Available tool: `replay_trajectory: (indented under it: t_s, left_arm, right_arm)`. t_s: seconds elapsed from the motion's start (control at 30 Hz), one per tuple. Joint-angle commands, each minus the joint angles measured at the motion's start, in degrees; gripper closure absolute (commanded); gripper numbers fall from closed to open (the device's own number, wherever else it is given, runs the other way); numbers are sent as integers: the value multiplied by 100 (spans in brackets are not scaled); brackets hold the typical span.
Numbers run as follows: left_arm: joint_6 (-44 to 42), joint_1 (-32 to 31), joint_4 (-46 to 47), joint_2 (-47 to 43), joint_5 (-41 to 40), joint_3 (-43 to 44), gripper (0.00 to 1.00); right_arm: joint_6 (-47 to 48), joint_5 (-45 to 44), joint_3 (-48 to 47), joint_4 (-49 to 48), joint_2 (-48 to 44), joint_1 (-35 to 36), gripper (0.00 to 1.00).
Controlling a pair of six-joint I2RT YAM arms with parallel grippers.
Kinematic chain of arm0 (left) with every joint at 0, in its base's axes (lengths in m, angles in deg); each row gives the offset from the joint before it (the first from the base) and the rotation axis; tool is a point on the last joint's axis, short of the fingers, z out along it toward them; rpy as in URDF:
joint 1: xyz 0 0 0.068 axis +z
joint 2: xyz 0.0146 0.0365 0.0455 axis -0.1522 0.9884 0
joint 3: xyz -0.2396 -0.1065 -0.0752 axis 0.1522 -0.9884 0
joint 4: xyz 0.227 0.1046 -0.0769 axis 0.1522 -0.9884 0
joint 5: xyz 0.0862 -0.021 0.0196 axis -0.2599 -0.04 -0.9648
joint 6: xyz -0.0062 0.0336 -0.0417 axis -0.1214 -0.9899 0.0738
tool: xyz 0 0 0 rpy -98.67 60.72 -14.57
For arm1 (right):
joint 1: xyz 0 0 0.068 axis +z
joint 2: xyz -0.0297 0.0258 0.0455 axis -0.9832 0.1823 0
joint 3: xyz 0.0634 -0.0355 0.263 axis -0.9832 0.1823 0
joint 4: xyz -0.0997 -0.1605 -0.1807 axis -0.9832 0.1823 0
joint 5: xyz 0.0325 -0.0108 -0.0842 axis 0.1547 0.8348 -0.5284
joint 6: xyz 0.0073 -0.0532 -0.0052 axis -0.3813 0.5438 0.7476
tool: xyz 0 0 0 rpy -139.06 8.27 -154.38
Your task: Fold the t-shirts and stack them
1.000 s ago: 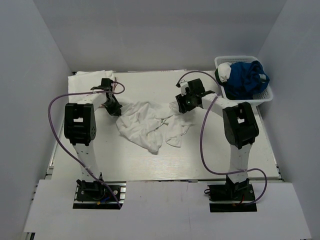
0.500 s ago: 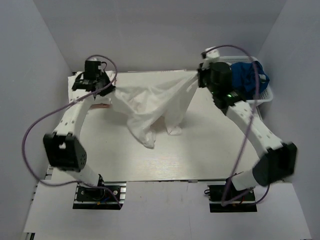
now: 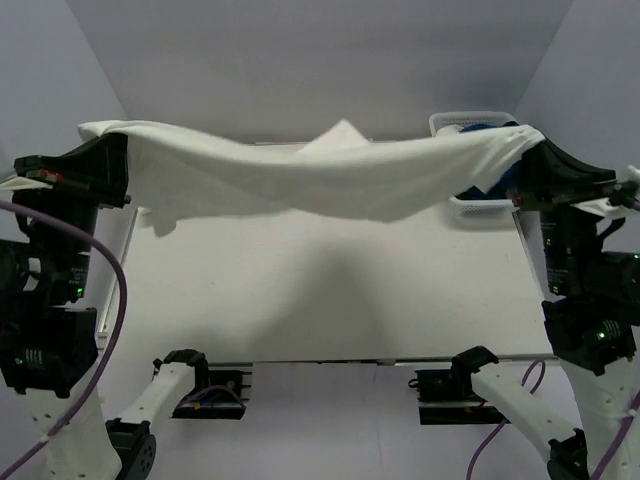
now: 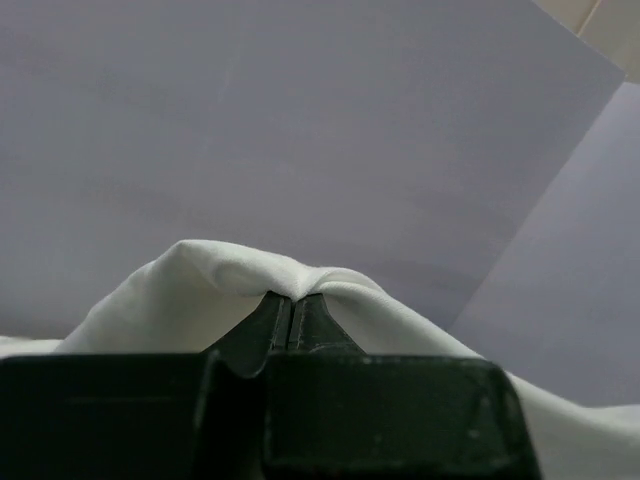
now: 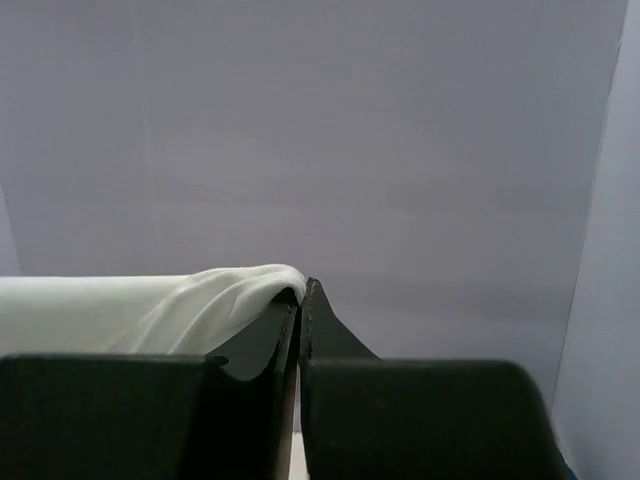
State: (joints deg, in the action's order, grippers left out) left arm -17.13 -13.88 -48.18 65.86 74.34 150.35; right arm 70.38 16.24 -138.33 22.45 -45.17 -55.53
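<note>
One white t-shirt (image 3: 300,180) hangs in the air, stretched wide between the two raised arms, high over the middle of the counter (image 3: 330,300) and touching it nowhere. The left gripper (image 4: 295,305) is pinched tight on a bunched hump of cloth that drapes over both fingertips. The right gripper (image 5: 300,295) is clamped on the other end, and there the cloth shows only on its left side, so that bite looks thinner. The upper edge runs nearly level, with a small peak of cloth standing up near the middle. The lower edge sags right of centre, and a flap hangs down near the left end. The basket (image 3: 470,117) sits at the far right corner of the counter, holding blue cloth (image 3: 482,128) and partly hidden behind the shirt. My reading is that the step is spreading the shirt before laying it flat to fold. To do it well, hold both ends at the same height and keep the span taut but not strained, as the thin right grip could slip. Bring both arms down together so the hanging lower edge meets the counter first, then draw back toward the near edge to lay the body out without wrinkles. Keep the right end clear of the basket. The middle peak suggests a doubled layer, so expect to smooth it once the shirt is down.
</note>
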Motion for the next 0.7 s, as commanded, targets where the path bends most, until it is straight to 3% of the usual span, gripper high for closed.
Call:
replay_trajectory:
  t_s: [0.0, 0.13, 0.27, 0.37, 0.43, 0.5, 0.53, 0.57, 0.6, 0.67]
  left_arm:
    - [-112, 47, -359, 238, 70, 55, 100]
    - [19, 47, -359, 343, 210, -216, 100]
    - [178, 47, -157, 756, 377, -1270, 100]
    - [326, 47, -8, 1134, 264, -2306, 100]
    - [389, 47, 238, 1344, 53, -3147, 80]
    - [459, 99, 292, 1862, -246, -3485, 60]
    - [459, 99, 153, 2090, -360, -3565, 3]
    - [563, 99, -58, 2345, -483, -3470, 0]
    - [625, 99, -669, 2852, -632, -3321, 0]
    - [679, 3, -1060, 3155, -878, -2916, 0]
  right_arm:
    - [212, -165, -114, -179, -133, -6, 100]
    - [265, -841, 53, -47, 23, -6, 100]
    - [117, -1378, 615, -38, 436, -24, 100]
    - [-200, -1704, 1579, 76, 902, -32, 100]
    - [-725, -1765, 2414, 6, 1210, -76, 100]
    - [-1017, -1669, 2724, -143, 1728, -102, 68]
    - [-1175, -1573, 2891, -213, 1895, -146, 55]
    - [-1307, -1528, 2797, 4, 2436, -173, 40]
    - [-1595, -1493, 2665, 919, 2624, -208, 10]
    - [-1913, -1388, 2137, 1322, 3187, -269, 10]
